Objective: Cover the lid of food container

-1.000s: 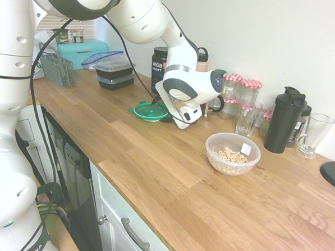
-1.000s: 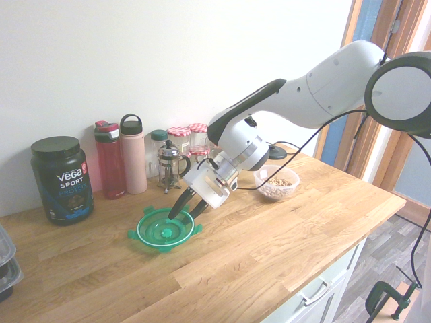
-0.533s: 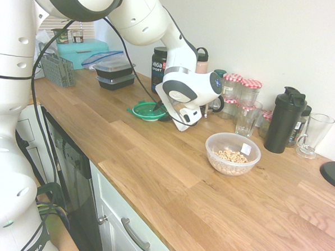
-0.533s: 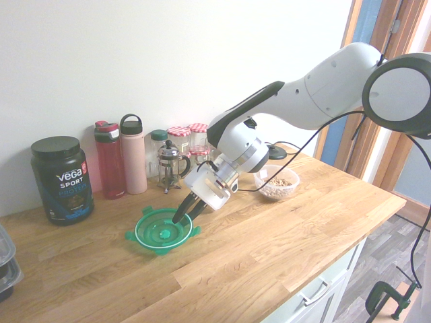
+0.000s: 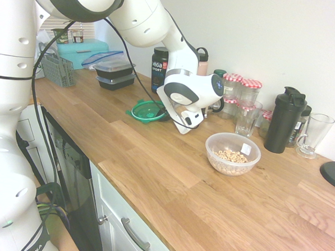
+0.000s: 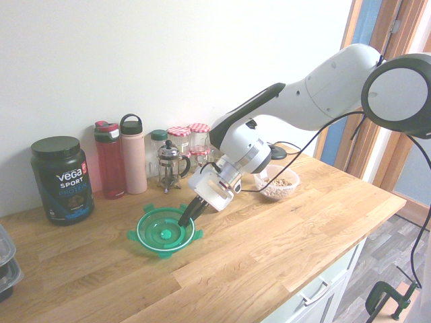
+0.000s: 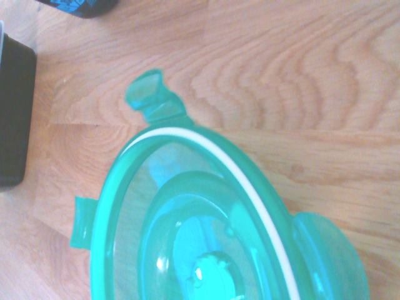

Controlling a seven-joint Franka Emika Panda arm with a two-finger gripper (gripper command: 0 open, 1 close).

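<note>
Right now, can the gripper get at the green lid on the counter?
Probably yes. The gripper is already down at the rim of the green lid with its fingers drawn together there, and nothing stands between them; the bottles sit farther back by the wall.

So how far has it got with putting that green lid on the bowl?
Early days. Done: the end effector has reached the lid and its fingers look pinched on the rim. In hand: securing that grip, with the lid on the counter. Left: lifting it, carrying it to the bowl of cereal, which sits open well apart, and setting it on top.
</note>
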